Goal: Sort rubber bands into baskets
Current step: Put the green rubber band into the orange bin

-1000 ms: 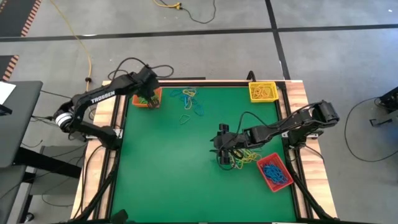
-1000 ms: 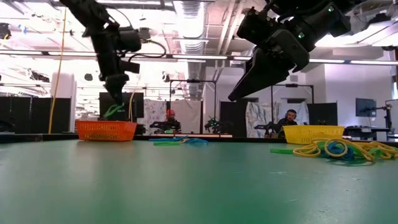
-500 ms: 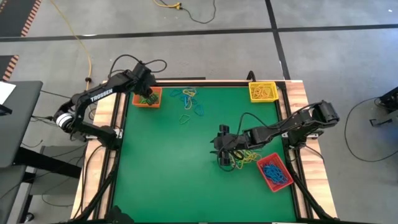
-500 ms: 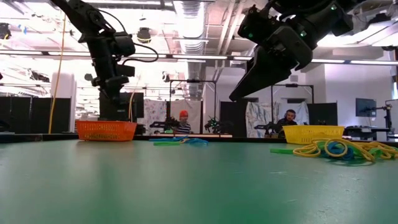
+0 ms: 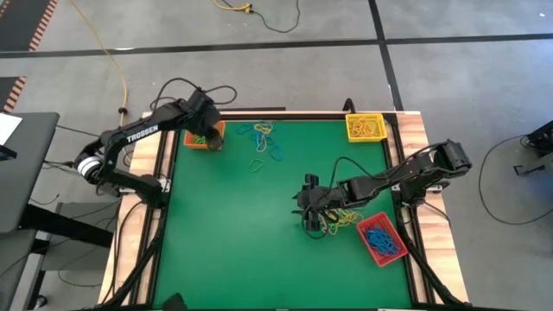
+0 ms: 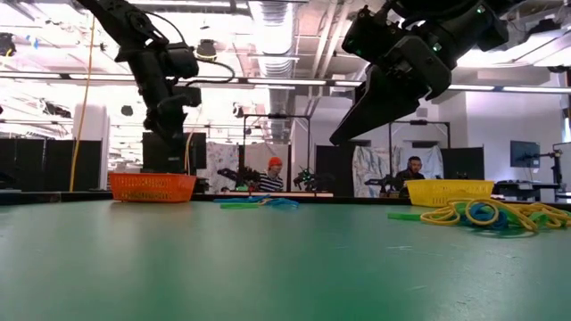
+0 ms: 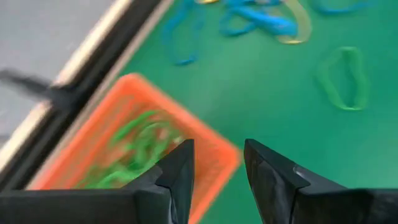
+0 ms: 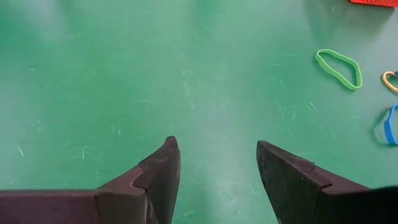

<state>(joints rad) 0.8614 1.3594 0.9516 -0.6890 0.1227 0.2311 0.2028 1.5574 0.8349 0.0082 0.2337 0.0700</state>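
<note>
Nearest the front edge of the green tabletop (image 5: pixel 233 233), at about five o'clock in the overhead view, the red basket (image 5: pixel 381 239) holds blue bands. Just beside it toward nine o'clock lies a tangled heap of rubber bands (image 5: pixel 343 218), mostly yellow with blue and some green among them, not yet sorted. The right pincer (image 5: pixel 308 210) hangs at the nine o'clock edge of that heap, clear of the surface in the low view, its fingers spread wide with nothing between them. Farther back, near twelve o'clock, a second loose cluster (image 5: pixel 263 138) of blue, yellow and green bands lies on the cloth, with a lone green band (image 7: pixel 343 76) a little apart from it. At the far corners stand the yellow basket (image 5: pixel 365 127), toward one o'clock, holding yellow bands, and the orange basket (image 5: pixel 205 136), toward eleven o'clock, holding green bands. The left pincer (image 7: pixel 217 171) is above the orange basket's inner edge, its fingers parted and empty. In judgement, sorting is partly done: each basket already carries bands of one colour, red taking blue, yellow taking yellow, orange taking green. What is left is the two loose groups on the cloth, the front heap being the larger. A fair share of the work appears outstanding.
</note>
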